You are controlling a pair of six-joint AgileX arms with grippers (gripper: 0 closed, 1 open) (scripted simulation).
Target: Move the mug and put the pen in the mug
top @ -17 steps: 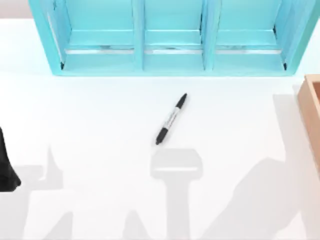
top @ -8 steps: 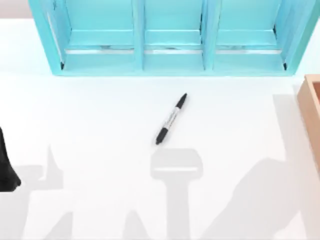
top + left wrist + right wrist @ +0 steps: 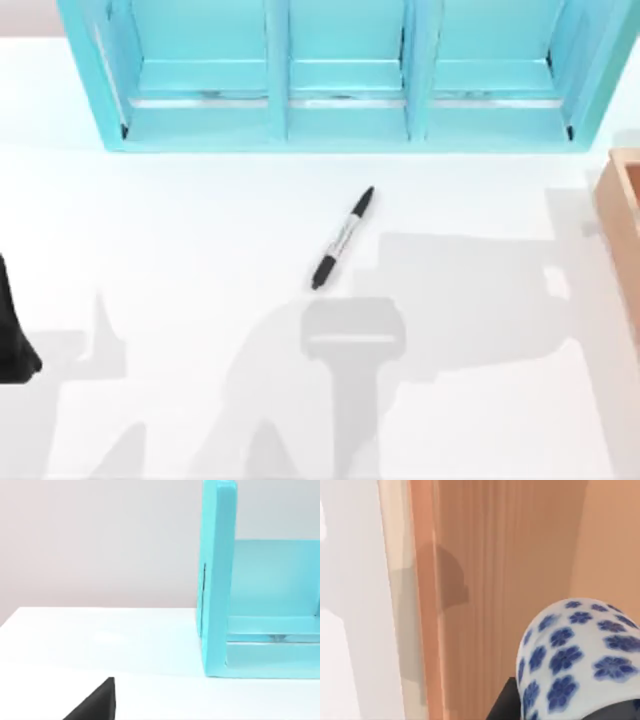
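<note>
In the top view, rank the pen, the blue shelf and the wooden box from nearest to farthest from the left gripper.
From the left gripper at the left edge:
1. blue shelf, back left corner
2. pen, centre
3. wooden box, right edge

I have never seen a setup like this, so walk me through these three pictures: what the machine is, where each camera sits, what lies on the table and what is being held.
This is a simulated pair of AgileX robot arms working at a white table. One camera looks straight down from above; the other two ride on the arms' wrists.

From above, a pen lies slanted near the table's middle, in front of a turquoise shelf unit. A wooden box sits at the right edge. The left arm is parked at the left edge.

The left wrist camera shows the shelf's side panel and bare table.

The right wrist camera shows a mug with blue flowers close up against the wooden box; it seems to be in the right arm's grasp, though the fingers are hard to make out.
</note>
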